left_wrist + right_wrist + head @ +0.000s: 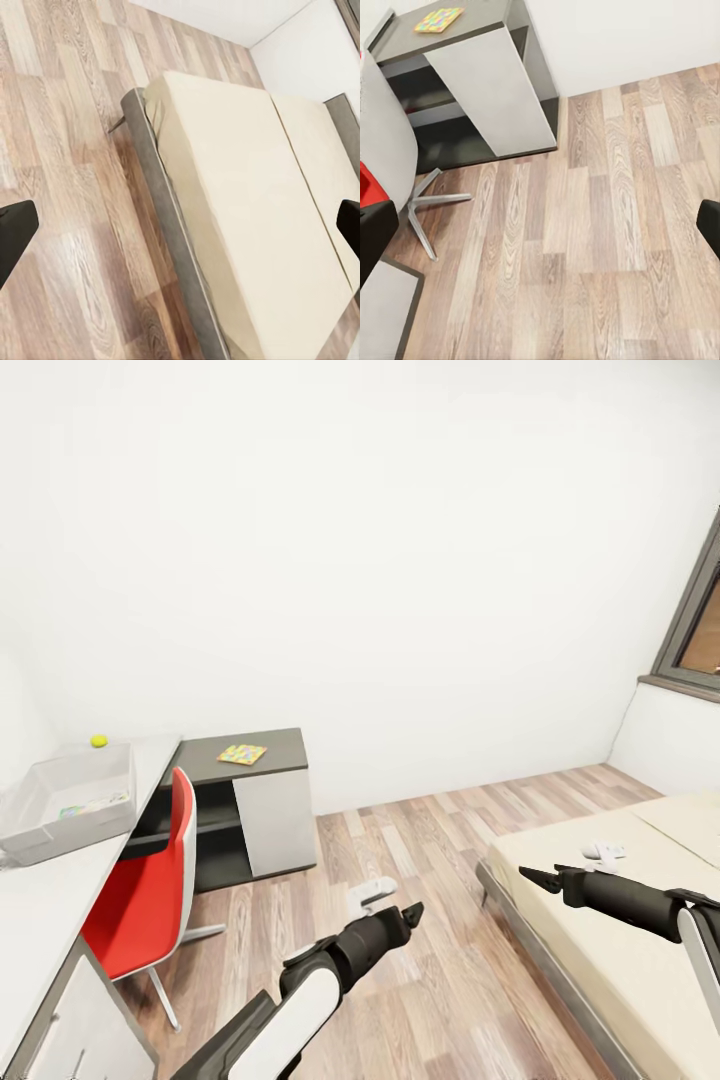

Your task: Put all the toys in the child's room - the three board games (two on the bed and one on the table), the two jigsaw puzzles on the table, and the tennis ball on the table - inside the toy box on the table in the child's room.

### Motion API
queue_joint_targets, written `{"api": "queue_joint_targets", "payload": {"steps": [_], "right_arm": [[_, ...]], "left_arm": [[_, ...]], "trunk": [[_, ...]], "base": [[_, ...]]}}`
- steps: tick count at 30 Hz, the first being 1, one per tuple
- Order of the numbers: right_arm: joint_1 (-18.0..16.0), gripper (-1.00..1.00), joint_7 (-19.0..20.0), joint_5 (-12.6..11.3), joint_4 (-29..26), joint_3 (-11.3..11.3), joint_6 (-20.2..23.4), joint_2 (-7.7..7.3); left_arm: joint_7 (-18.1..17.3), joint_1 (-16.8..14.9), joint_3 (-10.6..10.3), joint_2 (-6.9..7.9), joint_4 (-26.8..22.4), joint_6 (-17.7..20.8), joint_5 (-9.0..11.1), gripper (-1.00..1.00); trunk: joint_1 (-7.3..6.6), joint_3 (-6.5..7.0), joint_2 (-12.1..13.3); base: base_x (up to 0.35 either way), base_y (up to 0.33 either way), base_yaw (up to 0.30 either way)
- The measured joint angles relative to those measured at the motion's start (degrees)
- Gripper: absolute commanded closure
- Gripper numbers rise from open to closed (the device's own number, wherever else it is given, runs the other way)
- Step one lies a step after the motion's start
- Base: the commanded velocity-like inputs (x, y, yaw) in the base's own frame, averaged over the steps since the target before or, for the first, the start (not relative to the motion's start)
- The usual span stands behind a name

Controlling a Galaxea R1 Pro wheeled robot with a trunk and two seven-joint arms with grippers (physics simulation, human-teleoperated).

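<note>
Left end effector (412, 912) extends toward 1 o'clock, fingers spread, empty. Right end effector (532, 876) points toward 9 o'clock, fingers spread, empty.

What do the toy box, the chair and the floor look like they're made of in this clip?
Toy box: looks like thin, light-grey, slightly translucent plastic; its contents show faintly through the wall. Chair: smooth, glossy red shell, probably moulded plastic, on pale metal-looking legs. Floor: wood planks or laminate, with visible grain and staggered boards; which of the two is unclear.
</note>
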Motion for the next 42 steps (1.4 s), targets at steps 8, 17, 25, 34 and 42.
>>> {"api": "queue_joint_targets", "payload": {"steps": [8,17,25,34,42], "right_arm": [[0.0,-1.00,0.1,0.0,-0.1,0.0,0.0,0.04],[0.1,-1.00,0.1,0.0,-0.5,0.1,-0.1,0.24],[0.5,-1.00,0.1,0.0,-0.8,0.2,0.0,0.40],[1.4,-1.00,-0.1,0.0,-1.9,0.4,-0.4,0.78],[1.8,-1.00,0.1,-0.1,-2.6,0.5,-0.4,0.78]], "left_arm": [[0.0,0.0,0.8,-0.13,0.1,0.2,0.0,-1.00],[0.1,0.0,1.1,-0.24,0.2,0.2,0.0,-1.00],[0.1,0.0,1.2,-0.24,0.2,0.2,0.0,-1.00],[0.1,0.1,1.5,-0.05,0.2,0.1,0.0,-1.00],[0.0,1.4,3.9,0.00,0.3,0.0,0.0,-1.00]], "trunk": [[0.02,0.14,0.0],[0.02,0.19,0.0],[0.02,0.20,0.0],[0.01,0.20,0.0],[0.00,0.20,0.0]], "base": [[-0.192,-0.117,0.000],[-0.245,-0.157,0.000],[-0.261,-0.172,0.000],[-0.227,-0.208,0.000],[-0.088,-0.155,0.000]]}}
